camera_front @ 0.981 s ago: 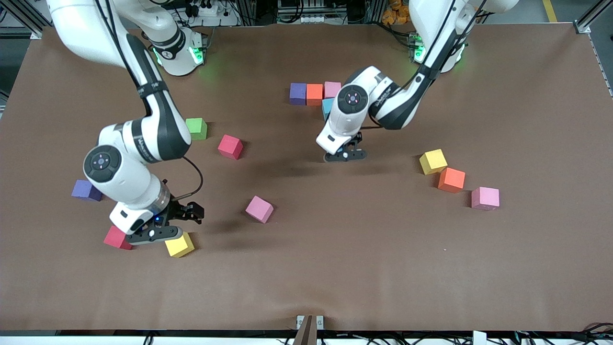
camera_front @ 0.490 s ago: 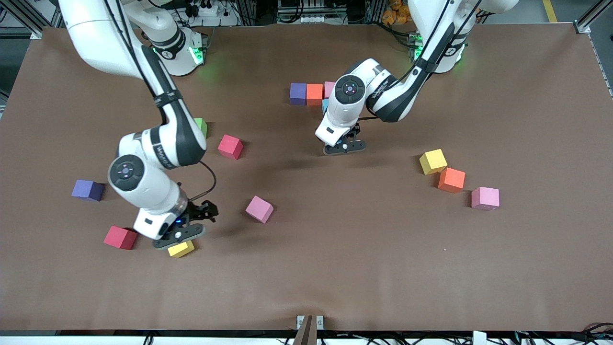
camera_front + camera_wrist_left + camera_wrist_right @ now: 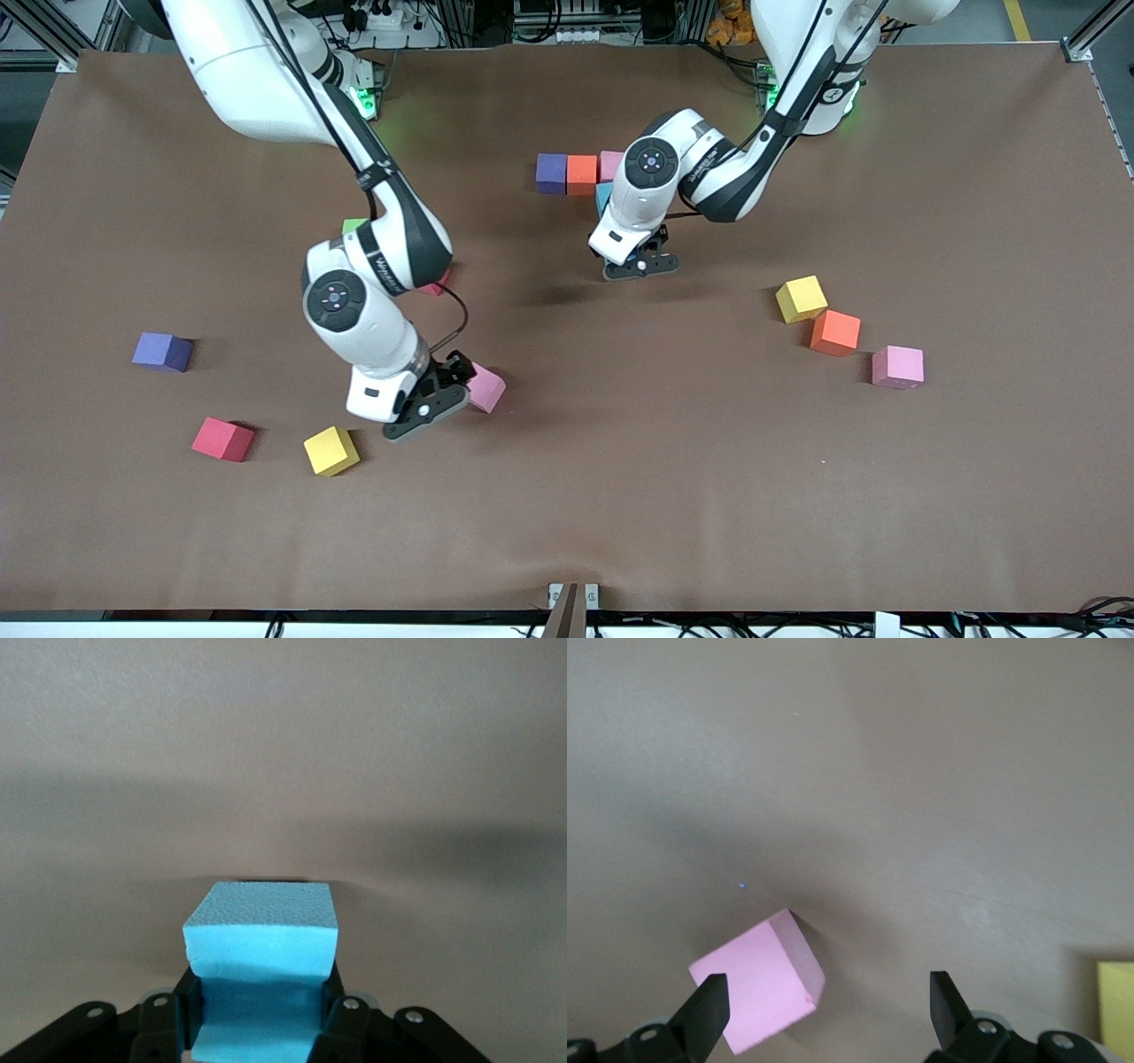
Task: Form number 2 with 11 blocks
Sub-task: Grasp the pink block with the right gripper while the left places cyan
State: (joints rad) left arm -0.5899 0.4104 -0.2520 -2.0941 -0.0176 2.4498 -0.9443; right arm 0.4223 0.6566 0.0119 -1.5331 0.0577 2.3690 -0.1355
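Note:
A row of purple (image 3: 551,173), orange (image 3: 581,174) and pink (image 3: 611,164) cubes lies near the robots' side, with a light blue cube (image 3: 603,197) just below the pink one, partly hidden by the left arm. My left gripper (image 3: 638,266) (image 3: 261,985) is shut on a second light blue cube (image 3: 261,921), close to that row. My right gripper (image 3: 430,409) (image 3: 826,985) is open over the table. A loose pink cube (image 3: 487,388) (image 3: 757,992) lies between its fingers, close to one of them and tilted to them.
Loose cubes: yellow (image 3: 801,299), orange (image 3: 835,332) and pink (image 3: 897,367) toward the left arm's end. Yellow (image 3: 331,450) (image 3: 1116,1005), red (image 3: 222,439) and purple (image 3: 162,352) lie toward the right arm's end. A red cube (image 3: 436,285) and a green cube (image 3: 353,225) are mostly hidden by the right arm.
My right gripper has moved from over the yellow cube toward the table's middle, to the loose pink cube. My left gripper has hardly moved and still holds the light blue cube.

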